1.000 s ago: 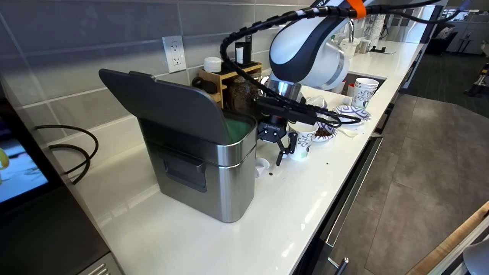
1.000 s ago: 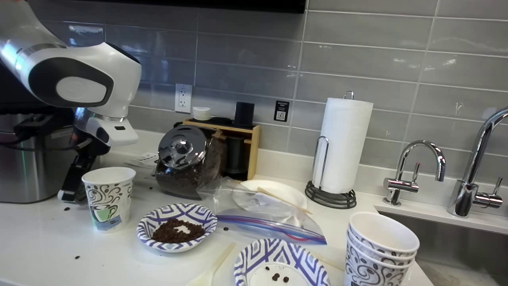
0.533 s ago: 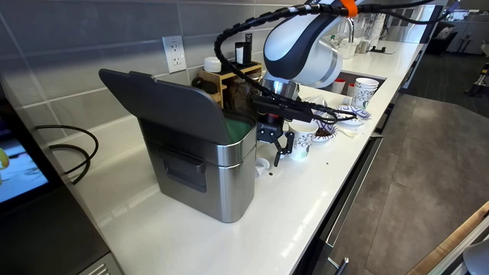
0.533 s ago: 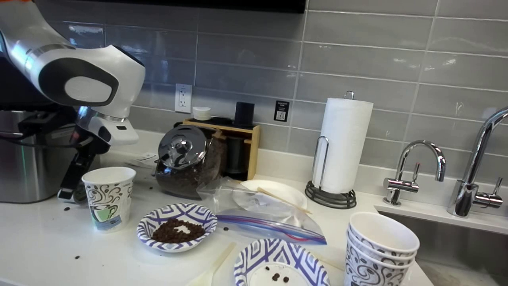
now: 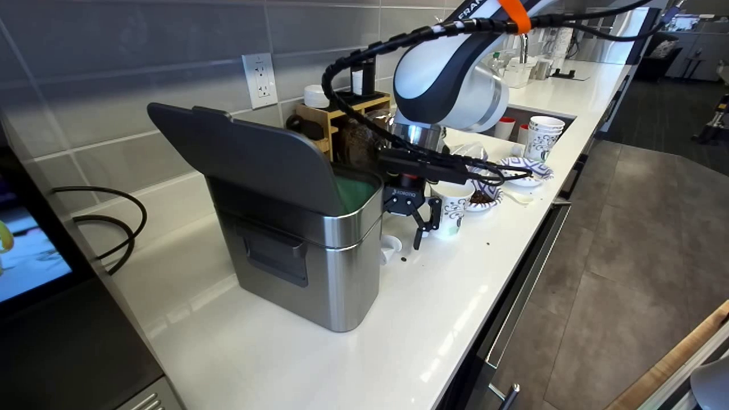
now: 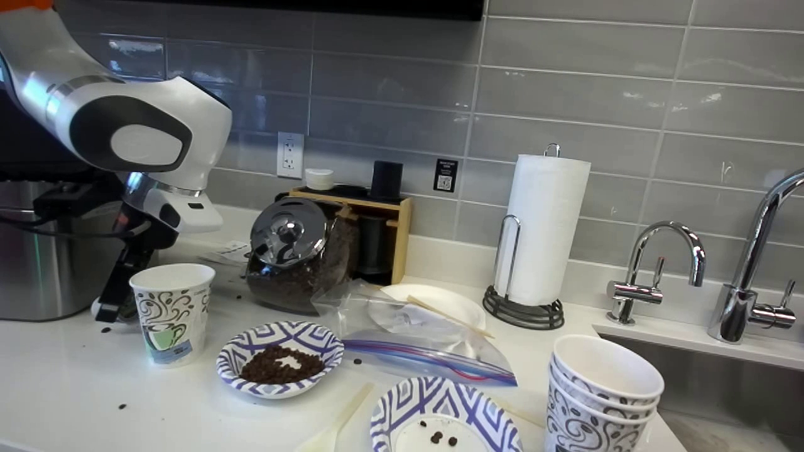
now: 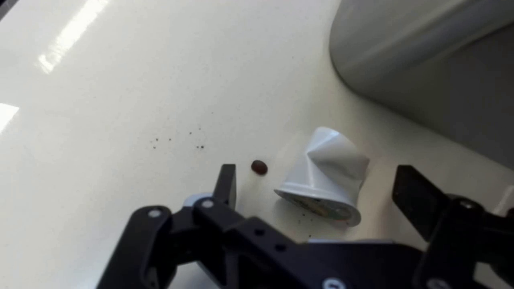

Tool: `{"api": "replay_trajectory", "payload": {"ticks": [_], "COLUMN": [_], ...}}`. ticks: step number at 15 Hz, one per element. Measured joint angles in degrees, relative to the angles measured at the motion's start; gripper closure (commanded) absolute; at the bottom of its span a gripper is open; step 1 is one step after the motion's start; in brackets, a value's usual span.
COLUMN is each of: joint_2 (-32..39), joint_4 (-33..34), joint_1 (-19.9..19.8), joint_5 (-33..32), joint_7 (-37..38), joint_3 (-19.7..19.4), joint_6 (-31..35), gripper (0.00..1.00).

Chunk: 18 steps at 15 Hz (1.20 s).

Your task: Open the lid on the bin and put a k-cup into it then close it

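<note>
"Slightly lower now, that gripper (image 7: 315, 186), than a moment ago, and no farther from the bin (image 5: 353, 279)."

"And the k-cup (image 7: 321, 176)?"

"Dented, lying on its side on the white tabletop (image 7: 120, 180), just beside the bin. Dark bean (image 7: 259, 167) near it, too."

"Do the jaws have hold of it?"

"They're spread apart: in the wrist view it shows between them, touching neither."

"How's the lid (image 5: 250, 154)?"

"Up, on a slant, with green showing inside the bin."

"Then what's around?"

"In both exterior views a patterned paper cup (image 6: 173, 314) stands upright, close to the gripper. Past it sits a patterned bowl (image 6: 314, 339) with dark brown bits (image 6: 276, 369) inside."

"And farther back?"

"Clear jar (image 6: 304, 270), right in front of a wooden box (image 6: 404, 245). Farther along, in an exterior view, a paper towel roll (image 6: 543, 229), upright on its dark stand (image 6: 524, 311)."
</note>
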Motion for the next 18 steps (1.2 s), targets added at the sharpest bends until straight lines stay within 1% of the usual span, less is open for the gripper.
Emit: {"api": "replay_trajectory", "payload": {"ticks": [1, 2, 8, 9, 12, 18], "joint_2": [0.0, 0.0, 0.8, 0.9, 1.0, 1.0], "joint_4": [0.0, 0.1, 1.0, 1.2, 1.4, 1.5], "joint_1": [0.1, 0.1, 0.8, 0.9, 1.0, 1.0], "joint_5": [-0.5, -1.0, -2.5, -2.6, -2.7, -2.8], "joint_7": [0.2, 0.4, 1.1, 1.2, 1.4, 1.5], "joint_3": [-0.1, -0.2, -0.5, -0.5, -0.6, -0.7], "joint_6": [0.0, 0.0, 0.0, 0.0, 0.0, 0.0], "gripper": [0.15, 0.26, 0.73, 0.76, 0.77, 0.77]}}
